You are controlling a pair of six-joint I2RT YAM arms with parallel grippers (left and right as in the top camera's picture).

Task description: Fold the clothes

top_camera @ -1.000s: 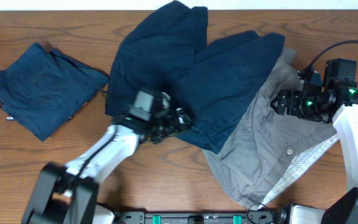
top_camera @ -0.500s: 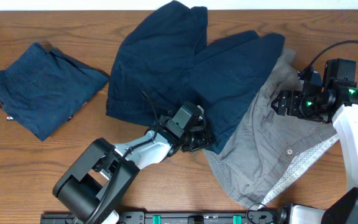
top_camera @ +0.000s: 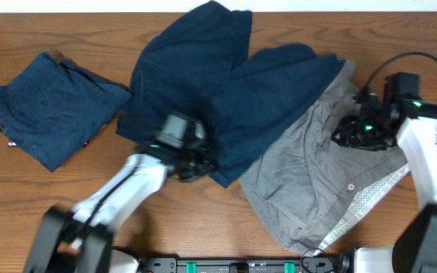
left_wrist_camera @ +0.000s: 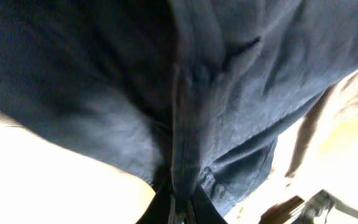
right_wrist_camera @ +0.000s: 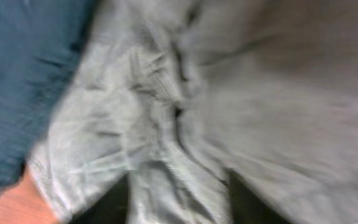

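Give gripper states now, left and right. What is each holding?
Left gripper: jaws closed on the navy shorts.
Right gripper: jaws partly open, closing over the grey shorts; view is blurry.

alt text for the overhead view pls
A heap of clothes on a wooden table: the left claw is at the near edge of the navy shorts, the right claw on the grey shorts. Another navy pair lies folded at far left.

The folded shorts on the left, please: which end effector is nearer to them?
Left. The left end effector is right of the folded shorts, on navy shorts; the right end effector is farther, on grey shorts.
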